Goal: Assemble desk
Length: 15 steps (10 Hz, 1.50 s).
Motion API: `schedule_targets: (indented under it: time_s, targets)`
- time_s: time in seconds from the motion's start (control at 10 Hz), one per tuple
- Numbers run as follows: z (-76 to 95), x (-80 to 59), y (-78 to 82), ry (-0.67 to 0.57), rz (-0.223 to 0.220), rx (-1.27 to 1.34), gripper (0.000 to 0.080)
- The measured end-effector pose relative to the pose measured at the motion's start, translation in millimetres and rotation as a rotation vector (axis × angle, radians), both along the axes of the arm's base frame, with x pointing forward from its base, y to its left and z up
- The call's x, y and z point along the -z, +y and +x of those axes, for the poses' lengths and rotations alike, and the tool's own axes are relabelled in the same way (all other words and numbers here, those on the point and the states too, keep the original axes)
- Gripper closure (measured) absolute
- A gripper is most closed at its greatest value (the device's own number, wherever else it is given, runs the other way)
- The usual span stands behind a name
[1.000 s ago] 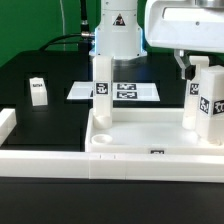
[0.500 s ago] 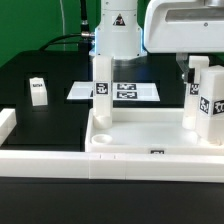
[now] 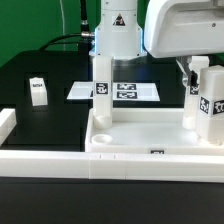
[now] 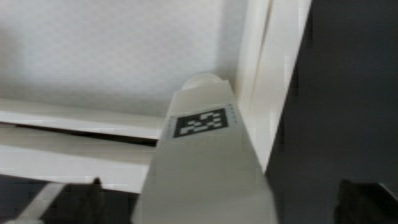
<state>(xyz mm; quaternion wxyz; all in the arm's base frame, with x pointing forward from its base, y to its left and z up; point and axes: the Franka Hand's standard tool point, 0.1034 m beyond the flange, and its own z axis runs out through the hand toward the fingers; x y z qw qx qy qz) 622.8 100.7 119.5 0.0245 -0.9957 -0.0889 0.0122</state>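
**Gripper hanging wide over the corner leg**

The gripper (image 3: 192, 68) is hovering over the top of a leg (image 3: 206, 103), which is standing upright in the desk (image 3: 140, 128) directly below it. In the exterior view the fingertips are merging with shadow beside the leg's top, so the spread is hard to read there. The wrist view is showing more: one finger (image 4: 63, 198) is sitting clear of the leg's side, suggesting a wide spread, while the other is blurring into the dark background. Only the exterior view is showing a second leg (image 3: 101, 88) standing in the desk, off toward that view's left of the gripper. A third leg (image 3: 38, 91) is standing in the desk too, and a fourth is resting farthest out, off the desk.
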Motion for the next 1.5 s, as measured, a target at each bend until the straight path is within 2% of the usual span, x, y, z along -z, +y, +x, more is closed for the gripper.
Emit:
schedule_targets:
  time_s: [0.1,0.3,0.4,0.5,0.9,1.2,1.5]
  targets:
    - [0.1,0.3,-1.5,0.0,0.0,-0.018,0.0151]
    - [0.1,0.3,-1.4,0.0,0.0,-0.013,0.0427]
    - [0.1,0.3,-1.5,0.0,0.0,-0.013,0.0427]
    - [0.1,0.4,-1.7,0.0,0.0,-0.012,0.0511]
    - [0.1,0.5,-1.5,0.006,-0.002,0.103,0.0511]
    - [-0.9,1.3,-0.6,0.025,0.003,0.397,0.0511]
    - [-0.4,2.0,-0.6,0.046,0.028,0.729,0.0509]
